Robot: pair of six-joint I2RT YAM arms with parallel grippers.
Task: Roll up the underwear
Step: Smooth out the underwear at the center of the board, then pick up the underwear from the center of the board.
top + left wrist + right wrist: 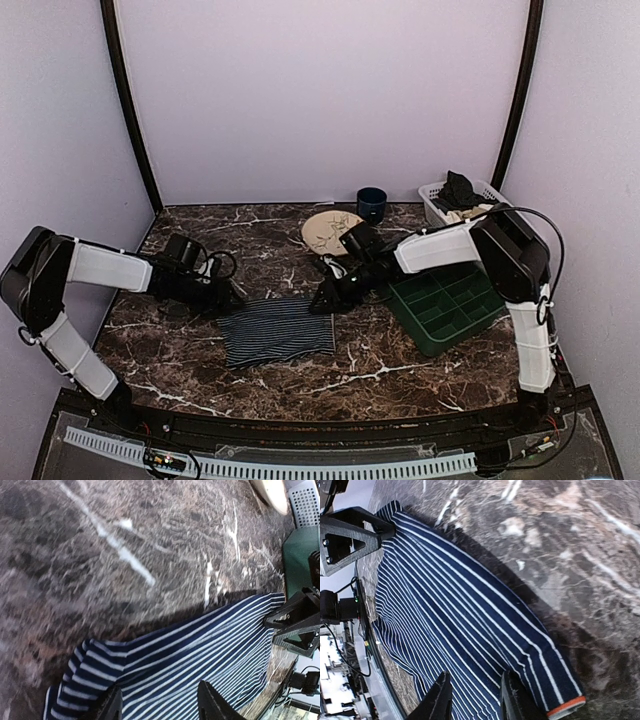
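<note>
On dark marbled bench (180, 370), striped underwear (277, 330) spread flat. Left jaws parted, astride its far left corner; right jaws down on far right corner, grip impossible to tell.

Dark brown marble table (400, 370), white veins throughout. Round cream plate (325, 232) with faint leaf pattern at back centre, lying flat. Dark blue cup (371, 204) upright just behind plate, near back wall. White perforated basket (432, 196) in back right corner; black cloth (461, 188) heaped inside, tan cloth (478, 212) beside it at front edge. Green compartment tray (415, 325) on right side, in front of basket, set at angle. Pale lavender walls around, black poles in rear corners.
</note>
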